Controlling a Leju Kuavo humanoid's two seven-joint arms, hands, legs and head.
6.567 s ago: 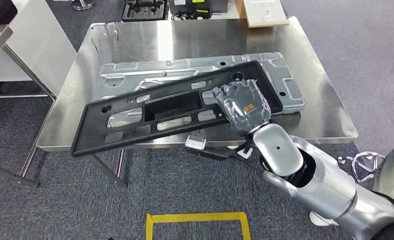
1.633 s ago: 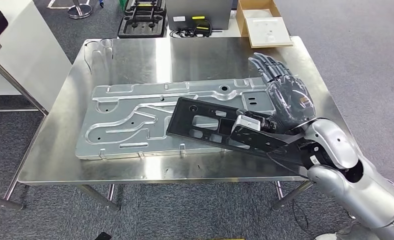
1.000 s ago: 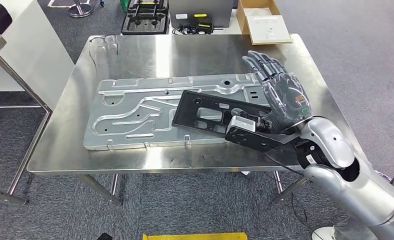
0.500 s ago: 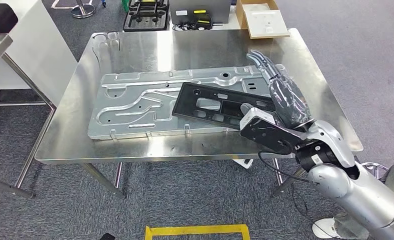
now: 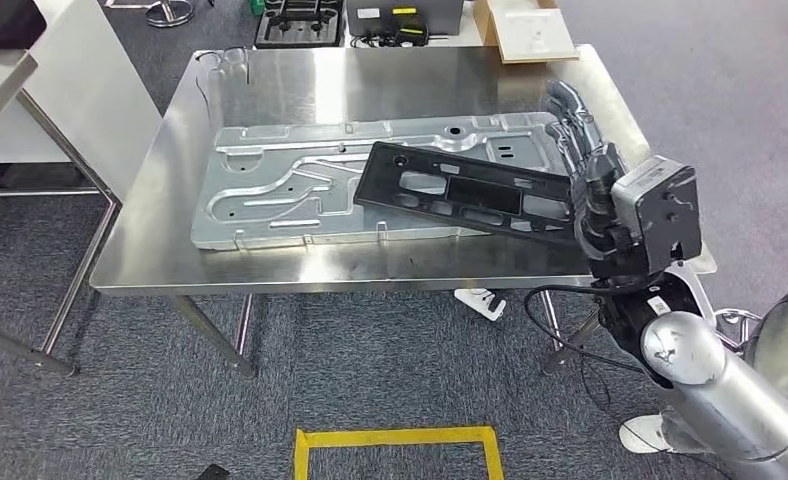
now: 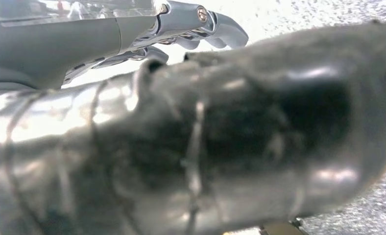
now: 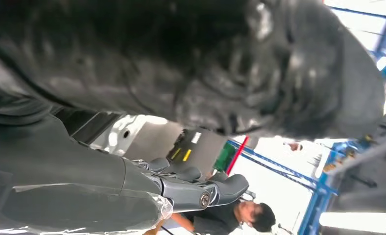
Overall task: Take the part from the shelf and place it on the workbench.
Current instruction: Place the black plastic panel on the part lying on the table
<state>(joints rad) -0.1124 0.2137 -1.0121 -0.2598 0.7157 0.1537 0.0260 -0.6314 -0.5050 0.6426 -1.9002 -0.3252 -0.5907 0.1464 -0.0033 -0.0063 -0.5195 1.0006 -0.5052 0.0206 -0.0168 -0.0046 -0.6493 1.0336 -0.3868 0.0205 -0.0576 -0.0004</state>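
Observation:
A long black part [image 5: 470, 185] with several cut-outs lies slanted across the steel workbench [image 5: 300, 80]. Its left end rests on a silver stamped plate [image 5: 290, 190]. My right hand [image 5: 590, 170] stands on edge at the part's right end and is open, fingers [image 5: 570, 110] reaching past the end towards the bench's far side. In the right wrist view the blurred thumb is above and the fingers [image 7: 181, 191] below, with a dark strip of the part [image 7: 78, 122] between them. My left hand [image 6: 132, 39] hangs over speckled floor, fingers apart, holding nothing.
A white cabinet [image 5: 80, 90] stands left of the bench. Behind the bench are a black moulded tray [image 5: 295, 15] and a cardboard box [image 5: 525, 25]. Yellow tape [image 5: 395, 437] marks the floor in front. A person [image 7: 250, 218] is in the right wrist view.
The camera has shifted. My right hand has turned from back-up to edge-on, its wrist box now uppermost, and the part now lies lower and flatter across the silver plate.

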